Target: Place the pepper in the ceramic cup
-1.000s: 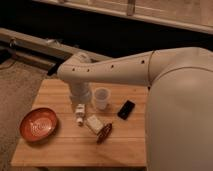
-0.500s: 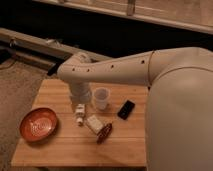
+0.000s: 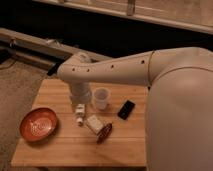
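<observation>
On the table (image 3: 60, 150), which is filling the lower left of the frame, the bowl (image 3: 39, 124) is sitting at the left edge. The ceramic cup (image 3: 101, 98) is standing near the centre, with a flat slab (image 3: 126, 109) lying just to its right. The gripper (image 3: 79, 115) is hanging just left of the cup. The pepper (image 3: 104, 133) is lying below the cup, just beside a small block (image 3: 93, 123).

Wooden table (image 3: 60, 145) on speckled grey carpet (image 3: 15, 92), dark wall (image 3: 125, 35) behind, pale ledge (image 3: 170, 12) above
</observation>
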Action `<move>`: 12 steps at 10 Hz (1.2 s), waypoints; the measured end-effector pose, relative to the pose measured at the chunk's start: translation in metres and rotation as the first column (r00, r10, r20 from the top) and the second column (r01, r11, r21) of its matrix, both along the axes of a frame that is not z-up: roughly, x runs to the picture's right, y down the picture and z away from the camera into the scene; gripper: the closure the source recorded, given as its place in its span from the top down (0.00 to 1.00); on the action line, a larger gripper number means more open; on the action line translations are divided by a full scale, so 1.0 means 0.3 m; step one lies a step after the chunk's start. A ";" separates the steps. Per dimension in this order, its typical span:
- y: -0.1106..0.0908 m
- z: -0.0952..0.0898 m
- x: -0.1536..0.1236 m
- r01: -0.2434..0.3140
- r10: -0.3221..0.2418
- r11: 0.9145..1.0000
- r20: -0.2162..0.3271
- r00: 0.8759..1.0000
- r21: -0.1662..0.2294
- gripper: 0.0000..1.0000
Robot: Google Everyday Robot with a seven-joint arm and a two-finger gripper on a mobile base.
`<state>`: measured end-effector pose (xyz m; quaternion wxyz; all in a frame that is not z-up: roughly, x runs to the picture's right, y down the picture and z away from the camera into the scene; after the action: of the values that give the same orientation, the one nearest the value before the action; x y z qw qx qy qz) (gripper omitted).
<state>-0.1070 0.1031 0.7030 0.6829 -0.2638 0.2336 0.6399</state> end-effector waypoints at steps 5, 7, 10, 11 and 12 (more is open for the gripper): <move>0.001 0.006 0.006 0.001 -0.001 1.000 -0.004 1.000 -0.001 0.65; 0.033 0.019 0.063 -0.012 0.012 1.000 -0.024 1.000 -0.006 0.65; 0.104 0.027 0.162 -0.042 0.041 0.999 -0.056 0.998 -0.015 0.65; 0.129 0.033 0.174 -0.049 0.048 0.999 -0.062 0.997 -0.022 0.65; 0.161 0.042 0.190 -0.055 0.053 0.998 -0.069 0.996 -0.033 0.65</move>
<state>-0.0502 0.1514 0.7157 0.6523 -0.2599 0.2605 0.6627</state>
